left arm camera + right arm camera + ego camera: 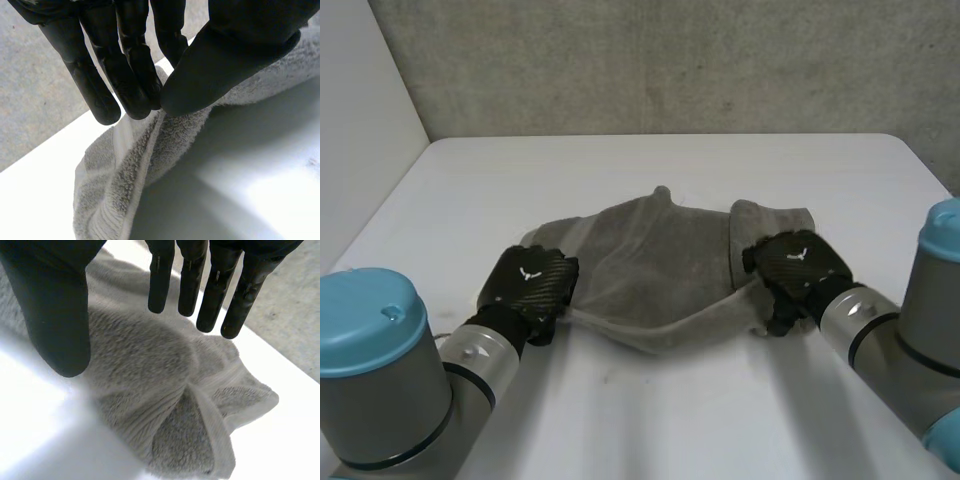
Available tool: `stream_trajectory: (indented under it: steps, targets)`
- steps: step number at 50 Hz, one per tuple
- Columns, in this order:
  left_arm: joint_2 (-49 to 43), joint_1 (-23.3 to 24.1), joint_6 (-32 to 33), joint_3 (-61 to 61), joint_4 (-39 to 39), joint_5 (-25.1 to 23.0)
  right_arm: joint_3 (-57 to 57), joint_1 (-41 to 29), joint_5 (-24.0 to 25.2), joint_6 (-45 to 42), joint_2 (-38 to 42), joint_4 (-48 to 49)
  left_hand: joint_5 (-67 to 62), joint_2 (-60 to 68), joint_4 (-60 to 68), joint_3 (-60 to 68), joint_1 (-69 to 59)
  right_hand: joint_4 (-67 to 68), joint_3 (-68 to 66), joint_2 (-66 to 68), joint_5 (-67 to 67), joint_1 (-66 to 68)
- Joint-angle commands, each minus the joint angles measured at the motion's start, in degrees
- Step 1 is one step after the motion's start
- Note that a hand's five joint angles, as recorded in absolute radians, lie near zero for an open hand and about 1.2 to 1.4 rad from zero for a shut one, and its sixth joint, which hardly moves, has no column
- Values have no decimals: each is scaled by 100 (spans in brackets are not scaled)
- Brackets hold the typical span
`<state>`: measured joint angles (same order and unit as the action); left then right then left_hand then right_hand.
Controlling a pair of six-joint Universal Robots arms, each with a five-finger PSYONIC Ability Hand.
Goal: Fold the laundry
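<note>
Black left hand (532,283) pinches, fingers (131,75) against thumb, the left edge of the crumpled grey terry towel (660,265) on the white worktop (620,165); black right hand (798,268) holds its fingers (215,290) apart over the right end, so lifting now risks one-sided dragging

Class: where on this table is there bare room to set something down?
Bare: the table strip between towel and far wall, and the near patch in front of the towel. Crowded: the middle, with the left hand and right hand at the towel's ends.

towel (660,265) on table (650,160) | left hand (530,285) at left end | right hand (798,265) at right end
</note>
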<state>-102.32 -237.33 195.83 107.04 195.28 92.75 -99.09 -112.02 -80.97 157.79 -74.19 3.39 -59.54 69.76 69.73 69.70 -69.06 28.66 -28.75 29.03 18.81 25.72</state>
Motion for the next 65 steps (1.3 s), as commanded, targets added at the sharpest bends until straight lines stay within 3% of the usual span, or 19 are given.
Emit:
stream_trajectory:
  steps: [1,8,13,23,31,38,40,41,42,50,53,55,56,57,65]
  targets:
    - [20,11,-1,54,10,7,380,285,195,305,-244,-802,-1046,1024,1027,1030,-1094,-125,134,-162,-140,169]
    - [11,-7,8,107,36,-2,1120,541,679,208,-253,-1640,-1046,1024,1027,1030,-1094,-92,100,-129,-107,203]
    - [28,-16,8,115,36,7,1883,602,1074,-607,26,-2394,-1046,1024,1027,1030,-1094,-92,100,-129,-107,203]
    - [28,-59,8,186,45,-11,2385,541,1092,-2092,870,-2791,-1046,1024,1027,1030,-1094,-378,386,-415,-393,-83]
    - [20,-86,17,186,54,-11,2447,488,1048,-2472,1433,-2748,-1046,1024,1027,1030,-1094,-143,152,-180,-159,151]
    - [-68,-156,17,151,89,-20,2394,453,1074,-2270,1663,-2387,-1046,1024,1027,1030,-1094,1305,-1296,1267,1289,1599]
    - [-138,-208,17,151,158,-20,2333,462,1109,-2025,1680,-2238,-1046,1024,1027,1030,-1094,3510,-3501,3473,3495,3804]
    - [-139,-209,17,151,159,-20,2333,462,1109,-2024,1680,-2238,-1046,1024,1027,1030,-1094,3525,-3516,3488,3510,3819]
    - [-200,-261,8,142,229,-20,2324,470,1118,-1868,1663,-2186,-1046,1024,1027,1030,-1094,5118,-5109,5081,5102,5412]
    - [-578,-464,-10,45,616,-55,1832,550,1109,-557,889,-1447,-1046,1024,1027,1030,-1094,5134,-5125,5097,5119,5428]
    - [-789,-534,-18,-25,678,-81,1383,593,1101,-126,467,-1051,-6,-17,-14,-10,-53,5134,-5125,5097,5119,5428]
    - [-973,-569,-10,-121,669,-203,981,672,1092,250,179,-632,1784,-1806,-1803,-1800,1736,5134,-5125,5097,5119,5428]
    - [-974,-569,-10,-122,669,-204,979,673,1092,252,177,-629,1794,-1817,-1814,-1810,1746,5134,-5125,5097,5119,5428]
    - [-1052,-587,-10,-165,669,-300,805,716,1066,400,38,-438,2610,-2633,-2630,-2626,2563,5134,-5125,5097,5119,5428]
    - [-1378,-727,-27,-333,678,-556,426,787,1004,498,-104,-93,3191,-3213,-3210,-3206,3143,5134,-5125,5097,5119,5428]
